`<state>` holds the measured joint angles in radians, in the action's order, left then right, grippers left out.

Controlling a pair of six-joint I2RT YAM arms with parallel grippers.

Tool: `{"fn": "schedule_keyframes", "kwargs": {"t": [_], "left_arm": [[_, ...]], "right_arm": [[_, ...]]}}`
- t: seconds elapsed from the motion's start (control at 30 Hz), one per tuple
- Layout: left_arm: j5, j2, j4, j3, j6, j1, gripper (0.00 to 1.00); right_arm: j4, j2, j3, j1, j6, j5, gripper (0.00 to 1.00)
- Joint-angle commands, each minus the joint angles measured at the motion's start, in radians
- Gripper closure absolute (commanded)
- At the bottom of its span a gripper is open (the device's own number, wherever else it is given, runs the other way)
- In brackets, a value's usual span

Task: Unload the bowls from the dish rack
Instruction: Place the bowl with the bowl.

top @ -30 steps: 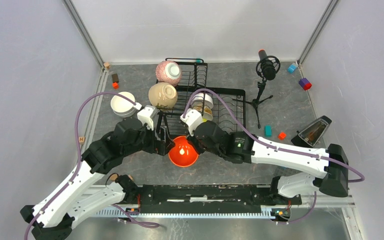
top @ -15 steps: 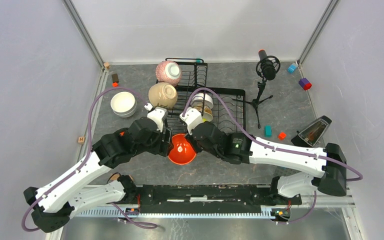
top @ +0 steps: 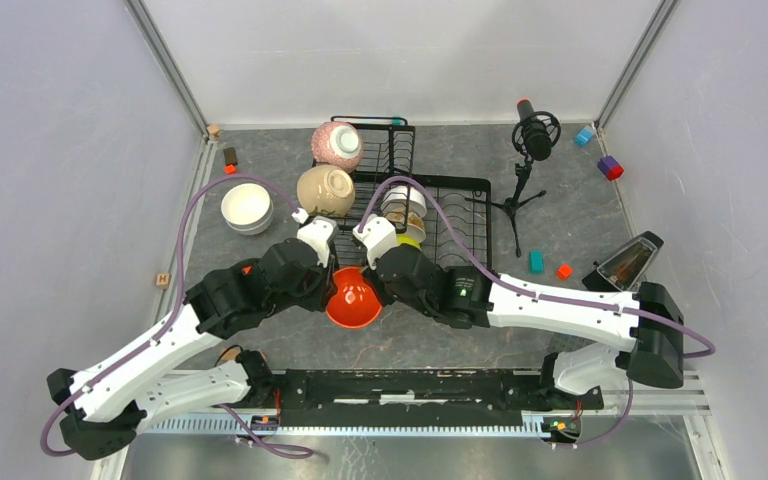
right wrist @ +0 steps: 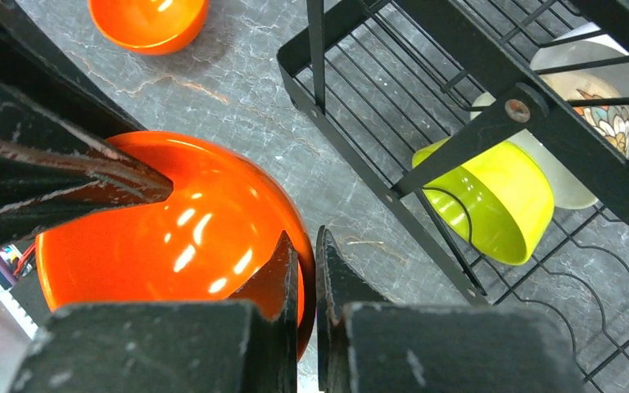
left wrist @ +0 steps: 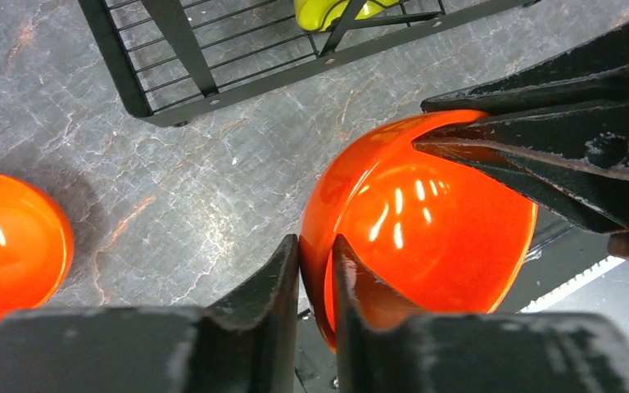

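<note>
left gripper [left wrist: 315,274] is clamping its two black fingers on the rim of a glossy bright orange bowl [left wrist: 434,221], one finger inside and one outside. the right gripper [right wrist: 303,266] is pinching the opposite side of the same rim, so both arms are sharing one bowl. the bowl is hanging between them, looking lifted a bit off the grey marbled table [top: 560,210], just in front of the near edge of the black wire dish rack [top: 455,190] and already outside it. to me this is reading as a handoff mid-unload, though i can't tell which arm is giving and which is taking. a second orange bowl [left wrist: 8,246] is sitting on the table off to the left, and a white round bowl [top: 246,208] is parked further left. a lime green bowl [right wrist: 491,201] and a flower-patterned white bowl [right wrist: 602,98] are waiting in the rack. next move, i'd guess, is one gripper letting go cleanly before the other pulls away, otherwise they'll be tugging against each other and tipping it.
</note>
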<state>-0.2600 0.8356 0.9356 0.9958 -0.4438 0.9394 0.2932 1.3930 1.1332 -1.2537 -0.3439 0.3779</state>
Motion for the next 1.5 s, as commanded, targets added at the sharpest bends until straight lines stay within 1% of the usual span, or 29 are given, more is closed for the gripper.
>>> {"fn": "schedule_keyframes", "kwargs": {"t": [0.0, 0.03, 0.07, 0.13, 0.17, 0.23, 0.37, 0.5, 0.6, 0.67, 0.77, 0.83, 0.9, 1.03, 1.17, 1.23, 1.3, 1.4, 1.47], "left_arm": [[-0.081, 0.01, 0.029, 0.021, 0.04, -0.007, 0.81], [-0.083, 0.014, 0.027, 0.02, 0.039, -0.007, 0.91], [-0.087, 0.019, 0.026, 0.017, 0.036, -0.007, 0.97], [-0.103, 0.015, 0.014, 0.005, 0.025, -0.007, 0.98], [-0.106, 0.008, 0.006, -0.001, 0.017, -0.007, 0.98], [-0.124, -0.014, -0.011, -0.014, 0.001, -0.007, 0.98], [-0.179, -0.047, -0.008, -0.019, -0.024, -0.007, 0.98], [-0.226, -0.069, 0.003, -0.017, -0.034, -0.007, 0.98], [-0.275, -0.073, 0.037, 0.013, -0.038, -0.007, 0.98], [-0.33, -0.076, 0.076, 0.038, -0.039, -0.007, 0.98], [-0.45, -0.06, 0.142, 0.063, -0.063, -0.008, 0.98], [-0.517, -0.016, 0.201, 0.082, -0.107, -0.01, 0.98], [-0.537, 0.021, 0.23, 0.096, -0.126, -0.011, 0.98], [-0.58, 0.055, 0.252, 0.1, -0.138, -0.038, 0.98], [-0.57, 0.068, 0.3, 0.121, -0.136, -0.129, 0.98], [-0.585, 0.063, 0.325, 0.129, -0.153, -0.155, 0.98], [-0.584, 0.045, 0.315, 0.127, -0.142, -0.189, 0.98], [-0.56, 0.045, 0.277, 0.113, -0.098, -0.291, 0.98], [-0.515, 0.055, 0.244, 0.105, -0.082, -0.372, 0.98]], "right_arm": [[-0.059, -0.015, 0.04, -0.012, 0.004, -0.049, 1.0], [-0.064, -0.018, 0.039, -0.012, 0.006, -0.052, 1.0], [-0.067, -0.021, 0.036, -0.012, 0.008, -0.061, 1.0], [-0.081, -0.033, 0.025, -0.013, 0.022, -0.08, 1.0], [-0.101, -0.044, 0.009, -0.013, 0.031, -0.093, 0.97], [-0.125, -0.066, -0.018, -0.013, 0.039, -0.106, 0.88], [-0.134, -0.098, -0.037, -0.013, 0.051, -0.133, 0.59], [-0.129, -0.132, -0.049, -0.013, 0.081, -0.163, 0.39], [-0.097, -0.165, -0.044, -0.013, 0.112, -0.17, 0.26], [-0.074, -0.213, -0.056, -0.013, 0.137, -0.171, 0.21], [-0.073, -0.312, -0.12, -0.013, 0.188, -0.175, 0.18], [-0.096, -0.39, -0.184, -0.013, 0.216, -0.182, 0.18], [-0.121, -0.444, -0.246, -0.012, 0.234, -0.191, 0.18], [-0.145, -0.496, -0.346, -0.013, 0.248, -0.234, 0.18], [-0.159, -0.535, -0.43, -0.013, 0.247, -0.22, 0.18], [-0.172, -0.56, -0.474, -0.013, 0.242, -0.201, 0.18], [-0.191, -0.575, -0.517, -0.012, 0.236, -0.192, 0.18], [-0.214, -0.574, -0.56, -0.012, 0.214, -0.175, 0.18], [-0.233, -0.568, -0.593, -0.013, 0.167, -0.129, 0.19]]}}
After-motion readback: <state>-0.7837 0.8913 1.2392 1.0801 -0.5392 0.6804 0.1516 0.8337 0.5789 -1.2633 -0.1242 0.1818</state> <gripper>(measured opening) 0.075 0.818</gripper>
